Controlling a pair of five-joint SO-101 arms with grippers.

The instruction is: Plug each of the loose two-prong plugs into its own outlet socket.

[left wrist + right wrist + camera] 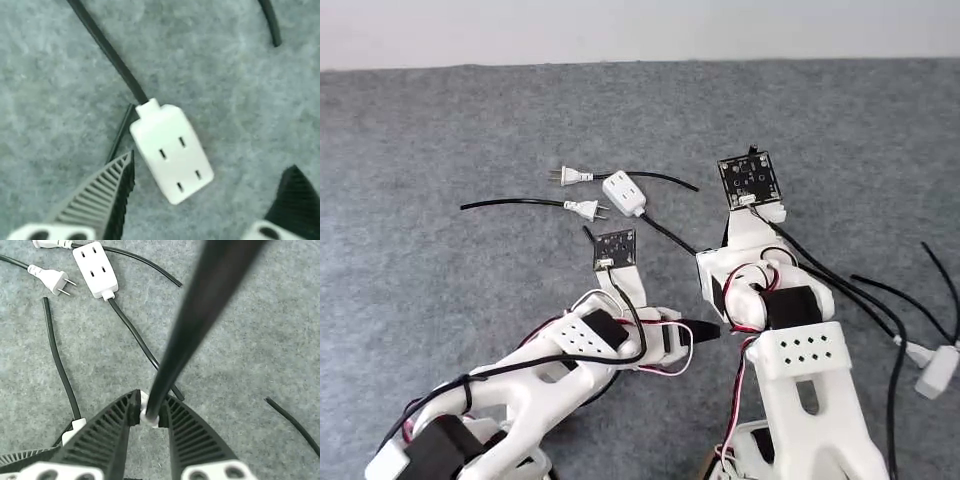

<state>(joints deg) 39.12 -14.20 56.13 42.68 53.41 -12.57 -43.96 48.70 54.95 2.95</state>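
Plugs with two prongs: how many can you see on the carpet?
2 for sure, both left of the white socket block in the high view: far plug, near plug. The right gripper pinches a white corded piece, maybe a third.

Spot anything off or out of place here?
One thing: the right gripper is shut on a white cord end, and its black cord stands straight up across that wrist view. Nothing looks damaged.

Held plug [149,416] mostly hidden behind its own cord [200,315], far plug [50,243] cut off by edge
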